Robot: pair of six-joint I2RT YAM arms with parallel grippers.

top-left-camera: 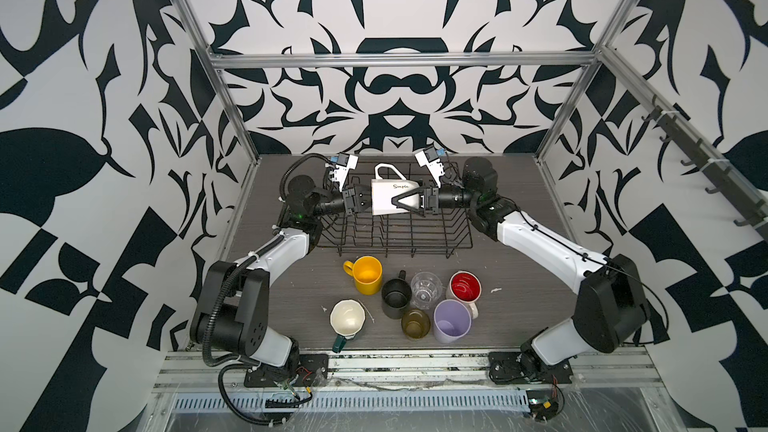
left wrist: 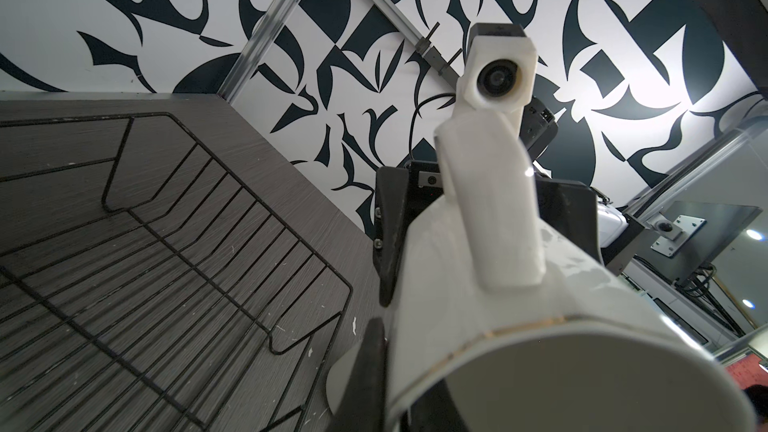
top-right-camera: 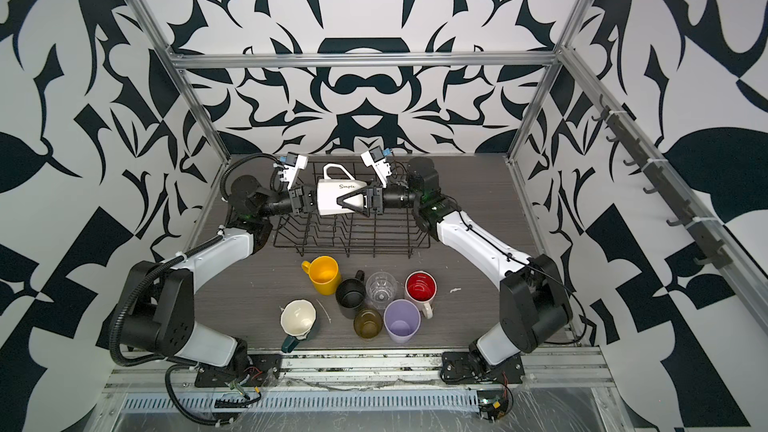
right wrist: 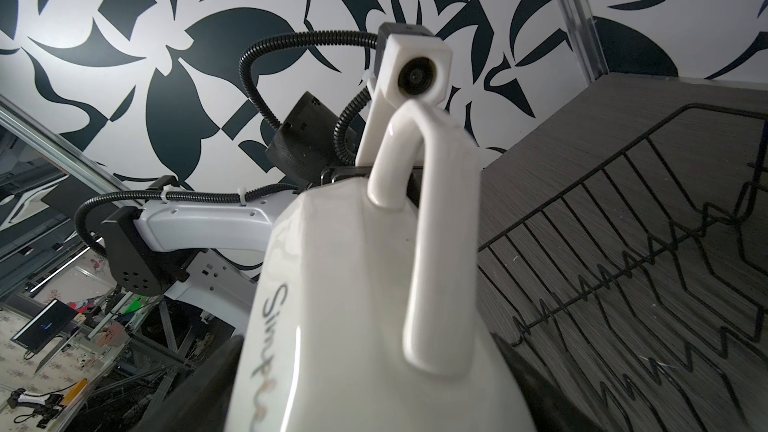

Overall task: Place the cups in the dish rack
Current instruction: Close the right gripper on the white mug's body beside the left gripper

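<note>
A white mug (top-left-camera: 384,201) (top-right-camera: 330,197) lies on its side in the air over the black wire dish rack (top-left-camera: 395,238) (top-right-camera: 349,241). My left gripper (top-left-camera: 369,202) (left wrist: 395,392) is shut on its rim, one finger inside and one outside. My right gripper (top-left-camera: 394,203) (right wrist: 374,409) stands wide with a finger along each side of the mug's base end; whether they press on it I cannot tell. On the table in front of the rack stand a yellow mug (top-left-camera: 366,274), black mug (top-left-camera: 395,297), clear glass (top-left-camera: 426,288), red-lined mug (top-left-camera: 465,286), lilac tumbler (top-left-camera: 452,320), amber glass (top-left-camera: 415,323) and teal mug (top-left-camera: 347,317).
The rack's upright prongs (right wrist: 623,288) run under the mug. Both arms reach in from the table's sides over the rack's ends. Aluminium frame posts (top-left-camera: 232,118) stand at the back corners, and a rail (top-left-camera: 374,367) runs along the front edge.
</note>
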